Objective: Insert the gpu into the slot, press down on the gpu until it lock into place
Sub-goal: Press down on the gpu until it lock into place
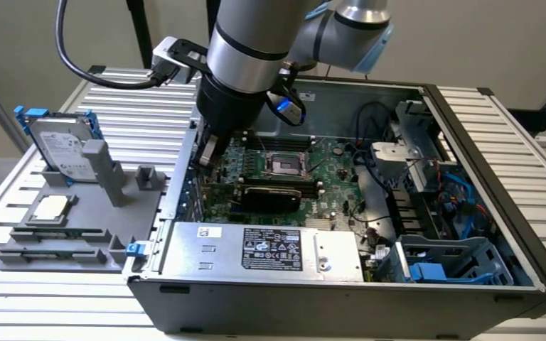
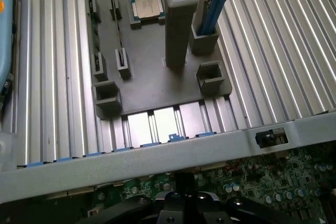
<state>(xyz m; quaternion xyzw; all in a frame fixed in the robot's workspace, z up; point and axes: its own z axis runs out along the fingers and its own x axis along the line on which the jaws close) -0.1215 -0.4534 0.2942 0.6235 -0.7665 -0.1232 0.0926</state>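
Observation:
The gpu [image 1: 265, 194] is a flat black card with a green board edge. It stands across the middle of the motherboard [image 1: 335, 167] inside the open computer case. The slot is hidden under the card. My gripper [image 1: 208, 153] hangs from the arm at the exterior view's left end of the board, close to the case wall, slightly above and behind the card's left end. Whether it touches the card I cannot tell. In the wrist view the gripper [image 2: 185, 190] is dark, with its fingers together and nothing between them, over the board edge [image 2: 273, 182].
A grey parts fixture [image 1: 65, 227] lies outside the case on the slatted table, holding a silver hard drive [image 1: 62, 145] with blue clips and a processor chip [image 2: 147, 8]. The power supply [image 1: 264, 249] fills the case front. Cables and a blue drive cage [image 1: 443, 263] crowd the right.

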